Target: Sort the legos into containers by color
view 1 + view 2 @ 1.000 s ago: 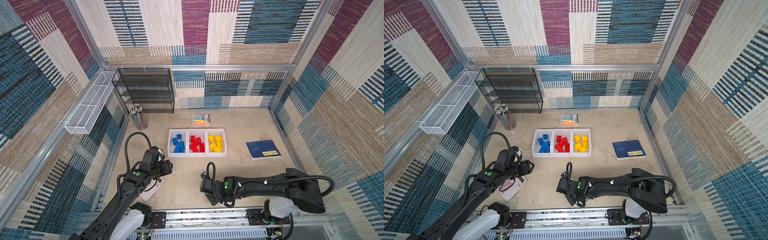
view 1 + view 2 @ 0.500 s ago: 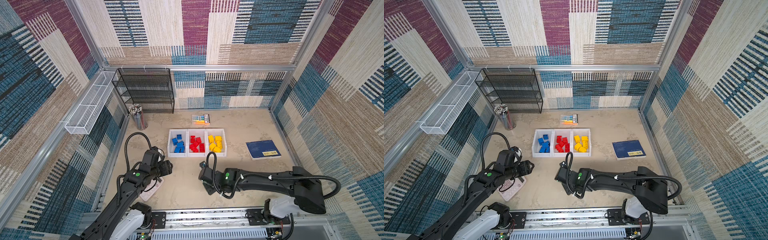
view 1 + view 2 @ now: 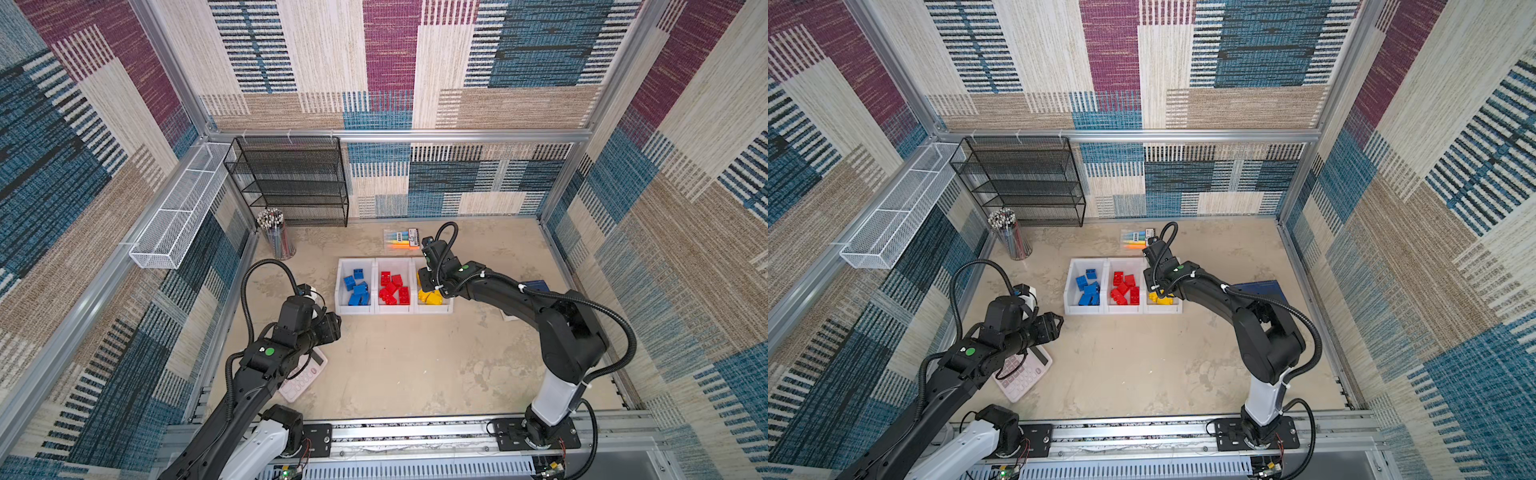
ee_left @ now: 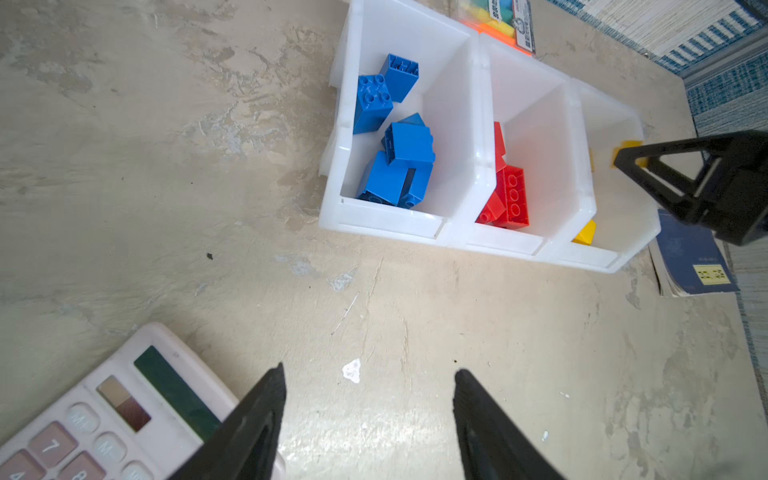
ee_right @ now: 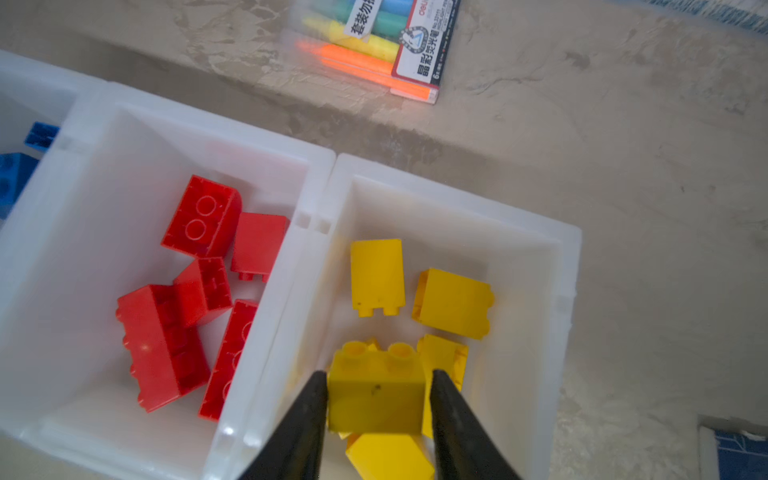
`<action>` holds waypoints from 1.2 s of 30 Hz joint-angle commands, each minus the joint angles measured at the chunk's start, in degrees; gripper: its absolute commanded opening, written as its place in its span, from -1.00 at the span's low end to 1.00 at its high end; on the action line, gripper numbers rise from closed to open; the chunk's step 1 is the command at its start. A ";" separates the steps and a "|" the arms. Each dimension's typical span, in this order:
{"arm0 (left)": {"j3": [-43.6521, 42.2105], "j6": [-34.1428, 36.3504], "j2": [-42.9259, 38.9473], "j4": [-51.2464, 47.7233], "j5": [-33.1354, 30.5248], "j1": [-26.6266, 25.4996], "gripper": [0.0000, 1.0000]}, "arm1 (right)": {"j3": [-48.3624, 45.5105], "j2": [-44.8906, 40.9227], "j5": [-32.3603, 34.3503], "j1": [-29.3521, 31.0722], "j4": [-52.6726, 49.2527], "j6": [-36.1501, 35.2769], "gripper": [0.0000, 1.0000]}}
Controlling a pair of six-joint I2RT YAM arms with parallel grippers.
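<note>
Hanging over yellow bin point(image 5: 457, 195), yellow lego point(image 5: 376, 395) is flanked by right gripper point(image 5: 376, 374); grip cannot be told. Left gripper point(image 4: 368, 370): fingers parted.

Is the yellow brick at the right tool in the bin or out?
Inside its outline: the right tool clamps the yellow brick above other yellow legos, between the yellow bin's walls. Below the rim: cannot tell.

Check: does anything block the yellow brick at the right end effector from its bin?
Nothing visible does. The yellow brick sits between the right end effector's fingertips, directly over the yellow bin, with only other yellow bricks beneath.
</note>
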 commanded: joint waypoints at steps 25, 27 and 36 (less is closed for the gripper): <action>-28.98 25.46 1.59 56.93 -26.98 6.10 0.62 | -71.67 -58.05 7.87 -25.10 66.83 -9.44 0.99; -27.20 26.51 6.95 60.14 -21.77 9.30 0.65 | -73.19 -52.71 5.99 -30.36 71.40 -5.52 0.99; -17.32 29.87 26.79 68.46 -7.10 18.09 0.97 | -63.46 -27.22 -5.80 -33.78 84.99 -7.43 0.99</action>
